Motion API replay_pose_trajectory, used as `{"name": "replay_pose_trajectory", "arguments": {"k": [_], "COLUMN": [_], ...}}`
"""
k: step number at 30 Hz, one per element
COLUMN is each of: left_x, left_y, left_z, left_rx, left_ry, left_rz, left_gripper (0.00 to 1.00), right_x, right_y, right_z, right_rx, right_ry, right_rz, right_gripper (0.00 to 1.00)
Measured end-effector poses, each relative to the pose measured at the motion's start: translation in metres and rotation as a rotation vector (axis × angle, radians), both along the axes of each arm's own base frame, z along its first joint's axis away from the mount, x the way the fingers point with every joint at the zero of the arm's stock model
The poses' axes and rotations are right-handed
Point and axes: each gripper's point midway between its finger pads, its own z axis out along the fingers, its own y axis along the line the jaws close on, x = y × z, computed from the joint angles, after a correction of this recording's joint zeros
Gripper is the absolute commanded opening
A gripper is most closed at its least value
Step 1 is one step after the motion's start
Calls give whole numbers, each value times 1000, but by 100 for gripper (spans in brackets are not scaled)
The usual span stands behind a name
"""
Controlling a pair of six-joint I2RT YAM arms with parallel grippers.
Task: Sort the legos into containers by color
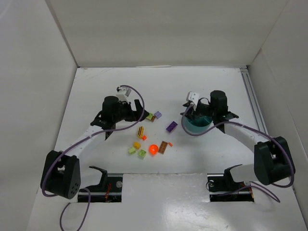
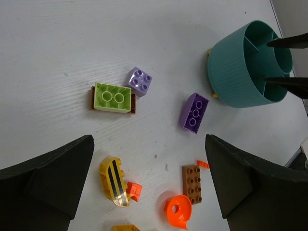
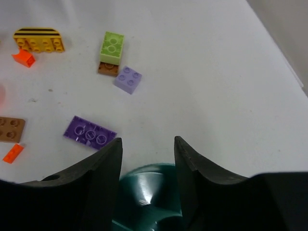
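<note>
The teal bowl (image 1: 196, 129) stands right of centre; it also shows in the left wrist view (image 2: 236, 72). My right gripper (image 1: 190, 114) is open and empty, its fingers over the bowl's rim (image 3: 149, 190). My left gripper (image 1: 139, 113) is open and empty, above the loose legos. In its view lie a lime green brick (image 2: 113, 96) on a brown one, a light purple brick (image 2: 139, 81), a dark purple brick (image 2: 194, 112), a yellow striped piece (image 2: 114, 186), a brown plate (image 2: 191, 183) and the round orange piece (image 2: 178, 211).
More bricks lie nearer the arm bases: a yellow one (image 1: 137, 145) and two lime green ones (image 1: 132, 150). Small orange bits sit by the striped piece (image 2: 134, 190) and the brown plate (image 2: 202, 164). White walls enclose the table on three sides.
</note>
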Motion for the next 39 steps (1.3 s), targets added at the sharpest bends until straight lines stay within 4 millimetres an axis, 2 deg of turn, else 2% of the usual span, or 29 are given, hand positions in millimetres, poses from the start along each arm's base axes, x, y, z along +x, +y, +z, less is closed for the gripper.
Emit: {"name": "replay_pose_trajectory", "arguments": {"k": [7, 10, 16, 21, 26, 33, 39], "left_x": [-6, -9, -18, -22, -22, -21, -20], "left_y": [-8, -4, 6, 11, 12, 15, 15], "left_z": [-1, 0, 25, 28, 24, 18, 13], "left_rx": [0, 11, -4, -4, 6, 26, 39], "left_ry": [5, 11, -76, -96, -90, -83, -73], "left_rz": [-44, -30, 10, 28, 35, 39, 40], "left_gripper": [100, 100, 100, 100, 100, 100, 100], "right_x": [-28, -36, -37, -39, -33, -35, -33], "right_y": [64, 81, 71, 72, 70, 63, 64], "right_z": [-7, -22, -75, -106, -119, -130, -131], "right_rx": [-170, -265, -487, -648, -726, -781, -782], "right_ry": [14, 35, 143, 199, 206, 231, 232], "right_rz": [76, 76, 5, 29, 27, 35, 31], "right_gripper": [57, 58, 60, 64, 65, 67, 58]}}
